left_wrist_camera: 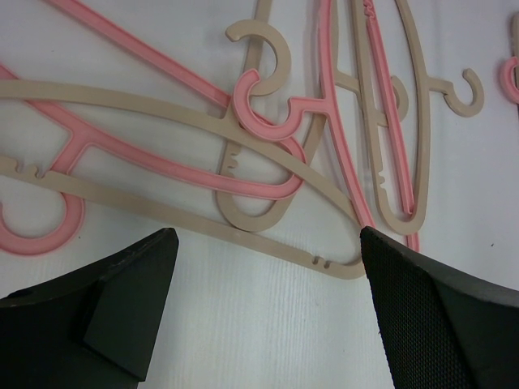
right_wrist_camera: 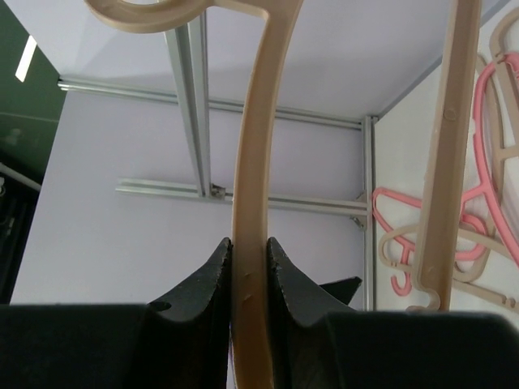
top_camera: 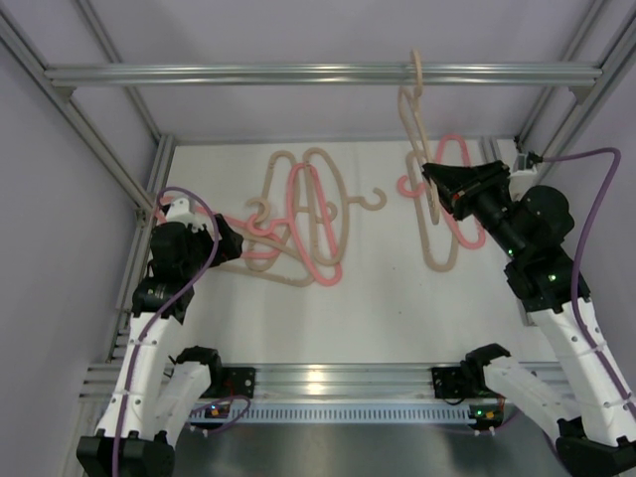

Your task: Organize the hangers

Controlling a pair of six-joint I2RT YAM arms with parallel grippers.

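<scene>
My right gripper [top_camera: 434,181] [right_wrist_camera: 249,247] is shut on the bar of a beige hanger [top_camera: 406,109] [right_wrist_camera: 253,162]. That hanger is raised off the table, and its hook [top_camera: 417,66] sits at the overhead aluminium rail [top_camera: 298,74]. A pink hanger [top_camera: 468,237] lies on the table under this arm. Several beige and pink hangers lie tangled in a pile [top_camera: 295,204] at the table's left centre. My left gripper [top_camera: 238,243] [left_wrist_camera: 268,243] is open at the pile's left end, well above the white table. A beige hanger's bar [left_wrist_camera: 162,212] runs beyond its fingertips, untouched.
Aluminium frame posts and sloping struts [top_camera: 109,149] stand at both sides of the white table [top_camera: 378,308]. Purple cables [top_camera: 596,199] loop off both arms. The rail runs crosswise by the held hanger.
</scene>
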